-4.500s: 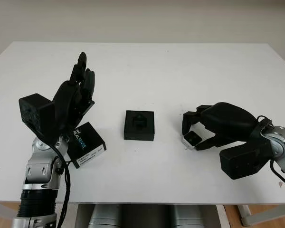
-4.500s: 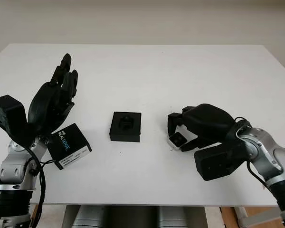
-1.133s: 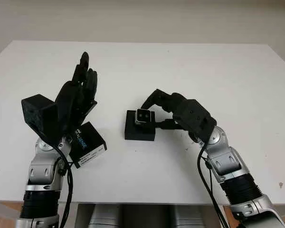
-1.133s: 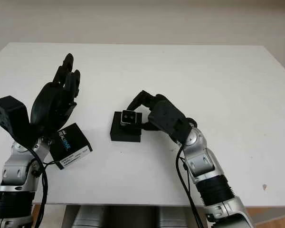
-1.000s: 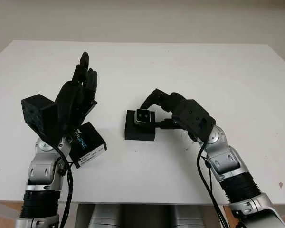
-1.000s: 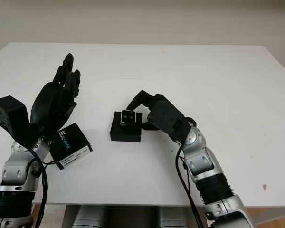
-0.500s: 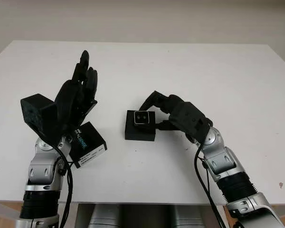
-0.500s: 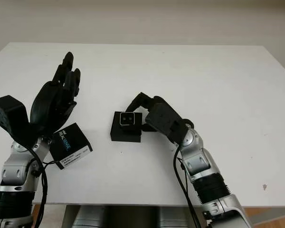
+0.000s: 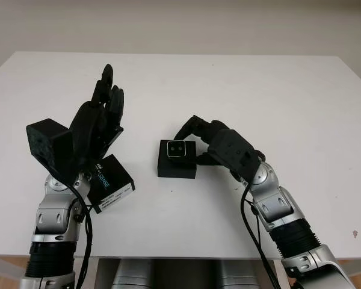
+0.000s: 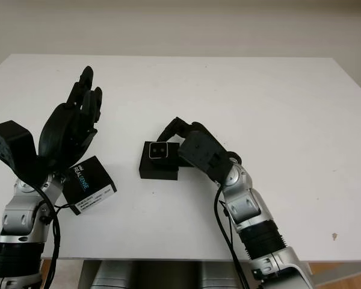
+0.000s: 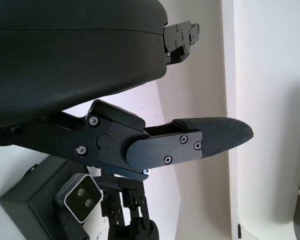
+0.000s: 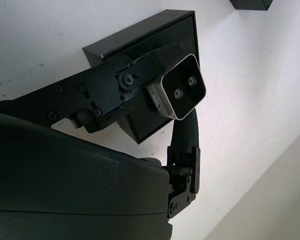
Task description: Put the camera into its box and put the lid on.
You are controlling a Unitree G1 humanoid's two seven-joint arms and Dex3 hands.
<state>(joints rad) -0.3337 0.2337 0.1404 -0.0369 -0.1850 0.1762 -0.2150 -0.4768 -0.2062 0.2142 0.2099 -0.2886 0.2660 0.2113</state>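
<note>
Lowered further since a second ago: small silver square-faced camera [image 9: 178, 149], lenses up, over open black box [image 9: 177, 167] mid-table, pinched by right hand [image 9: 200, 139]. Left hand [image 9: 96, 126] open, raised above black printed lid [image 9: 110, 183] near white table [image 9: 277, 90] left edge.

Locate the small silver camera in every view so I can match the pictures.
Left eye view: camera centre, over the black box.
Right eye view: left of centre.
Left wrist view: lower corner.
Right wrist view: held by right hand.
Shared landmark: the black box.
</note>
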